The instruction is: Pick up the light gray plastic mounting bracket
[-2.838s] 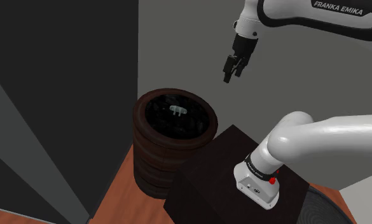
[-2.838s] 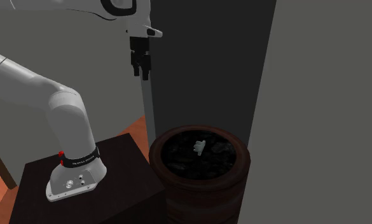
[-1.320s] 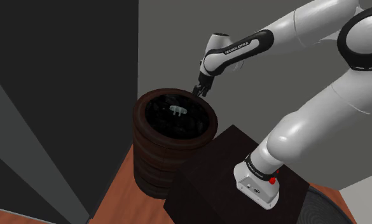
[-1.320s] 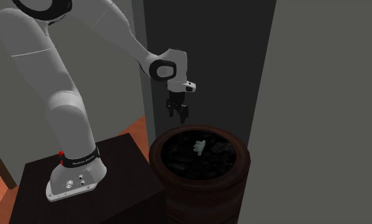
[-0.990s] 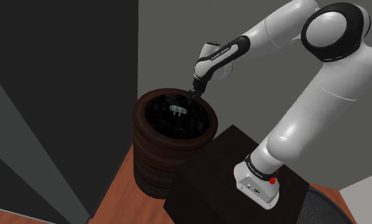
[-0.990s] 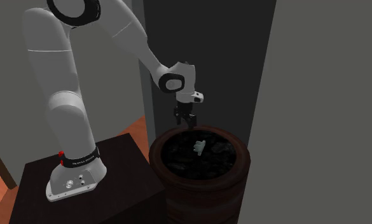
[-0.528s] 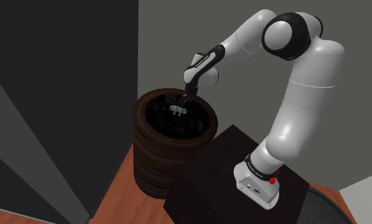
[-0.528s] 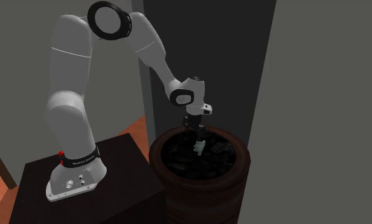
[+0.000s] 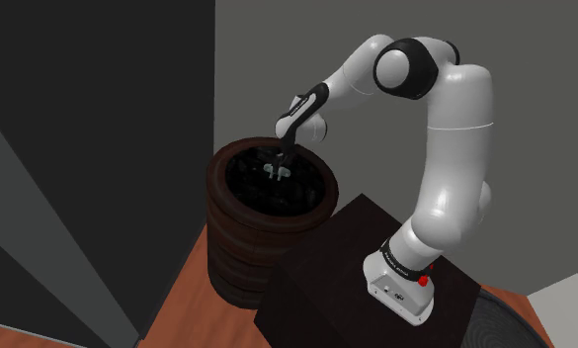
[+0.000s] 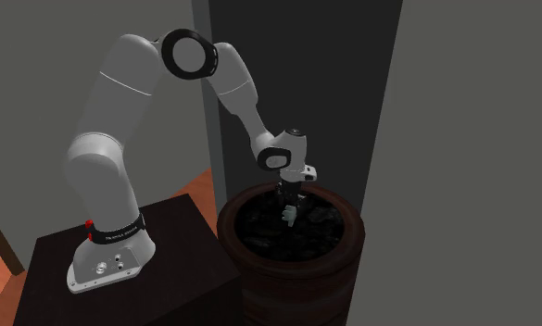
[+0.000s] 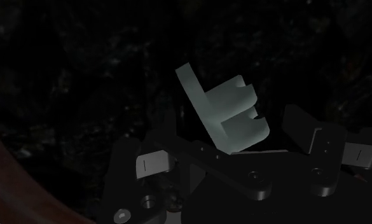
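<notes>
1. Down into a dark brown ribbed tub point(image 9: 227, 222) points the black gripper point(image 10: 290, 196) of the white arm point(image 9: 454, 148), which arches high from its base and bends steeply at the wrist over the tub's far rim.
2. The light grey bracket point(image 11: 226, 114) lies on the dark, lumpy filling point(image 9: 252, 188) near the middle of the tub, directly beneath the gripper's tips.
3. From the wrist camera, the two fingers point(image 11: 308, 135) stand apart with the bracket between them. A gap shows between the bracket and one finger, so it is not clasped. Whether the other finger touches it cannot be told in the dim light.
4. The bracket appears as a flat plate tilted on edge, with short stubby prongs jutting from one face.
5. The arm is mounted on a dark box stand point(image 9: 316, 297) set just beside the tub, toward the shoulder view's right. Tub and stand both rest on a reddish-brown floor point(image 9: 173, 311).
6. A plain grey wall point(image 9: 277, 59) rises behind the tub, and a darker panel point(image 9: 99, 119) stands at the shoulder view's left.
</notes>
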Tool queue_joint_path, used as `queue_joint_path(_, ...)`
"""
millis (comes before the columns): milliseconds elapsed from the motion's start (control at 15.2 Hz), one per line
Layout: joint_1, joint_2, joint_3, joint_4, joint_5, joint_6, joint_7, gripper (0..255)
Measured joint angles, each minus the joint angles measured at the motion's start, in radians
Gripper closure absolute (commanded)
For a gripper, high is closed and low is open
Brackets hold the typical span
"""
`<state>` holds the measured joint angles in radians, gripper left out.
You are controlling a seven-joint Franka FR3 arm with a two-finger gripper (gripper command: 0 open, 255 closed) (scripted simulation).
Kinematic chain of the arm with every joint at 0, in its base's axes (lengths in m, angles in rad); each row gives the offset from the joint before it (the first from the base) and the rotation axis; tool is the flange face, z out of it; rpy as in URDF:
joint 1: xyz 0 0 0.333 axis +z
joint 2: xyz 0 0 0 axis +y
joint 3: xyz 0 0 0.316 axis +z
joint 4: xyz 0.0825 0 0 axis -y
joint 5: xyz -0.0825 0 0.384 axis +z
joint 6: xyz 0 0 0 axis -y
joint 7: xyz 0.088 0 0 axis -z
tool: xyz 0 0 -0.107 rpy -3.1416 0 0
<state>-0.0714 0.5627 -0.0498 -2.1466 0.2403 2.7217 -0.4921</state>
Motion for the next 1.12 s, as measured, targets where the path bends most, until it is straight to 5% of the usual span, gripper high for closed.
queue_joint_path(264,-0.010,0.049,0.012,0.012,0.010,0.037,-0.012,0)
queue_joint_path(330,-0.010,0.054,0.012,0.015,0.011,0.039,-0.013,255)
queue_joint_path(1122,-0.009,0.042,0.010,0.009,0.009,0.033,-0.011,255)
